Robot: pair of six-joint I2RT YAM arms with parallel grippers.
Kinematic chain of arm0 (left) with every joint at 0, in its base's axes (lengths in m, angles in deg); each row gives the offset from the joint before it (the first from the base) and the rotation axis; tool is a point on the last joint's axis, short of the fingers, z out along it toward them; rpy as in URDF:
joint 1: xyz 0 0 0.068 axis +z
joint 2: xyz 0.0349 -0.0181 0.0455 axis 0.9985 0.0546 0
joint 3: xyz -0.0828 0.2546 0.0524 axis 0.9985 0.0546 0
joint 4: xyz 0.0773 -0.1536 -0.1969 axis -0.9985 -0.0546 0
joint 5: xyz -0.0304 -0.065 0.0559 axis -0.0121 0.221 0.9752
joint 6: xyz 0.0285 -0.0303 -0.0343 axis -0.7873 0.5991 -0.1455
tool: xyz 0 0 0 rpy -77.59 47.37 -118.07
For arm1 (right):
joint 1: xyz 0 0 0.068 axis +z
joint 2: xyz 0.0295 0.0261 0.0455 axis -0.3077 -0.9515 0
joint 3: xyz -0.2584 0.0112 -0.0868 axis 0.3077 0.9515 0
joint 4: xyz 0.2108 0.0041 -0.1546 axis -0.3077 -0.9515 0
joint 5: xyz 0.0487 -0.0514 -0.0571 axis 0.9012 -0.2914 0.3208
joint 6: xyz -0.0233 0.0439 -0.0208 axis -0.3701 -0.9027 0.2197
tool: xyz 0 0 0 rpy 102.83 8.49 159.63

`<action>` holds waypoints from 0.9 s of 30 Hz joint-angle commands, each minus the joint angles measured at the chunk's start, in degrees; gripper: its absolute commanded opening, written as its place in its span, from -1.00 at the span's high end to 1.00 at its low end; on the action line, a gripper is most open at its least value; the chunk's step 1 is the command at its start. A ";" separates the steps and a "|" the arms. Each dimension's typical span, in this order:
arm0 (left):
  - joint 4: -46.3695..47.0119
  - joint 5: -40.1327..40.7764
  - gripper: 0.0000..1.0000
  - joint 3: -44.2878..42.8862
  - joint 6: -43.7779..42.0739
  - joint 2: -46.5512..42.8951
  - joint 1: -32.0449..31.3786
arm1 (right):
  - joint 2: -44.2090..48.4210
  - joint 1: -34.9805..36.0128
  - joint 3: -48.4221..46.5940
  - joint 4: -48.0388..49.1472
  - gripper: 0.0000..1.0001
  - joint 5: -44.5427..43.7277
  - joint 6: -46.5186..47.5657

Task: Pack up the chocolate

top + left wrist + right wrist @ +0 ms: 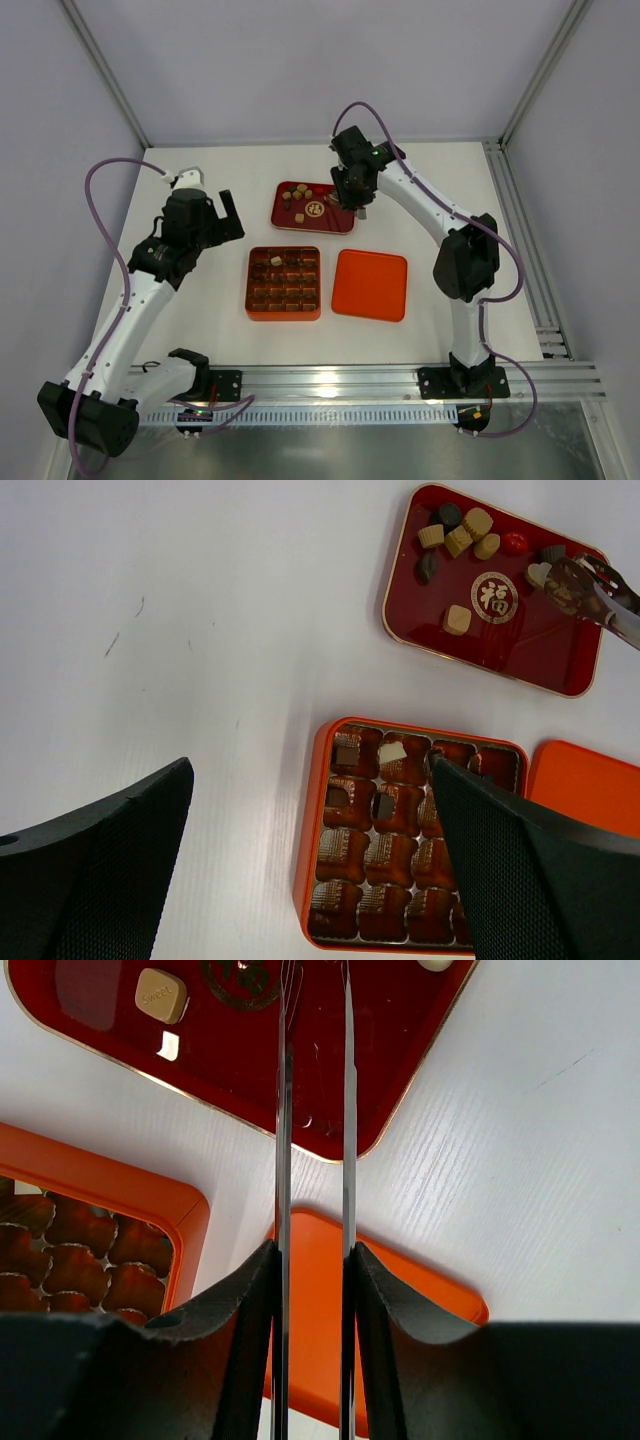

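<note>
Left gripper (312,780) gapes near orange box (305,820); right gripper (313,1260) clamps tongs (284,1110); I can't see if tips pinch chocolate (457,619).

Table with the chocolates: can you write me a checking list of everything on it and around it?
Surface: white table, a few faint scuff marks.
Job's things: chocolate pieces loose in the red tray; a few more in cells of the orange box, many cells empty; orange lid lying beside the box.
Clutter: nothing seen.
Grippers: left gripper open, holding nothing; right gripper shut on metal tongs, tips over the tray.
Cables: purple cables looping along both arms.
Surroundings: pale walls, metal rail at the near edge.
</note>
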 commanded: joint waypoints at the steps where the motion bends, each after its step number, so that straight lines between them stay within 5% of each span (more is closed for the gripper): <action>1: 2.28 -0.57 -0.99 0.20 0.06 -0.17 0.42 | 3.50 -0.10 0.75 2.03 0.26 0.49 -0.71; 27: 2.45 -0.48 -0.99 0.29 0.06 -0.25 0.60 | -4.32 2.01 -9.18 -1.48 0.19 -3.46 1.22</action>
